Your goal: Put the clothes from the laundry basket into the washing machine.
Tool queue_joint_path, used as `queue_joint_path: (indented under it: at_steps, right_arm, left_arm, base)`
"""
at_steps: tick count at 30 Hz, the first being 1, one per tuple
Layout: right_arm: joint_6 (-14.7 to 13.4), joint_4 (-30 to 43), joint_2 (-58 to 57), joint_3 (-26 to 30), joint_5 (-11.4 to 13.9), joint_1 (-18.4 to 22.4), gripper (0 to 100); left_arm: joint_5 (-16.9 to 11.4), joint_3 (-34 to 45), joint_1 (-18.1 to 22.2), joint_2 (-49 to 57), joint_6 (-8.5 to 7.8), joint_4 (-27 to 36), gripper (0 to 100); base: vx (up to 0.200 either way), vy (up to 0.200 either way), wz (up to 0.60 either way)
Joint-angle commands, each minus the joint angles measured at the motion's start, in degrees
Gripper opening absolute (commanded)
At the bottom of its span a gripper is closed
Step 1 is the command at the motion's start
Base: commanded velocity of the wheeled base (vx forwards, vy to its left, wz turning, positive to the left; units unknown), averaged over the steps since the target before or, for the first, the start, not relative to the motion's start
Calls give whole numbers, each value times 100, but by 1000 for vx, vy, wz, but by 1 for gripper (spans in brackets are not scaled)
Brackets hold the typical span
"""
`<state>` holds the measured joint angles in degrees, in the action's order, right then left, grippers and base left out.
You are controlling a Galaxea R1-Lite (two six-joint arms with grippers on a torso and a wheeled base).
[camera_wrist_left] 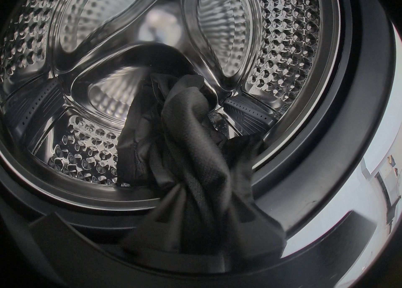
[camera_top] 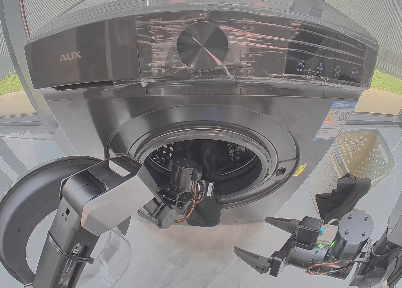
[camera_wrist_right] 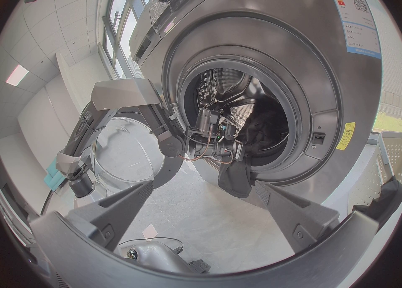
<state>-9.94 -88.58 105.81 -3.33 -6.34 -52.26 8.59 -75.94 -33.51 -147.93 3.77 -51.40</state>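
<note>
Two dark garments in sight, neither fully in. One black garment [camera_top: 207, 213] lies across the door lip of the washing machine [camera_top: 201, 104], mid-frame in head view: part inside the drum [camera_wrist_left: 272, 29], part hanging out over the front below the opening. Left gripper [camera_top: 205, 188] sits at the opening's lower left, right against that cloth; can't tell whether it grips it or not. Second black garment [camera_top: 341, 194] is draped over the rim of the laundry basket [camera_top: 368, 150] at the right edge of the frame, just beside the machine. Right gripper [camera_top: 251, 234], lower right, is spread wide w/ nothing in it, near the basket but not touching it.

Progress, as I judge it: item 1 approx half done and needs pushing deeper so the tail clears the lip; item 2 not yet picked. Can't see the basket's inside, so maybe more in there.

Around: open door [camera_top: 25, 201] swung to lower left beside the left arm; plastic film over the control panel [camera_top: 251, 50]. Likely snags: cloth hanging over the lip, and tight room for both arms at the opening.
</note>
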Motion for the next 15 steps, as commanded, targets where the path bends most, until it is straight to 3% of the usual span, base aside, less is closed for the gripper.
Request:
queue_joint_path:
  at_steps: [1,4,10,15]
  right_arm:
    - [0,-2,9,-1,1,-3,100]
    - [0,-2,1,-1,1,-3,100]
    - [0,-2,9,-1,1,-3,100]
    - [0,-2,9,-1,1,-3,100]
  left_arm:
    - [81,-396,11,-104,54,-37,0]
    - [406,-1178,126,-218,177,-257,0]
    - [459,-1626,240,-245,186,-310,0]
    - [459,-1556,240,-236,221,-336,0]
  base:
    - [0,0,0]
    - [0,0,0]
    - [0,0,0]
    - [0,0,0]
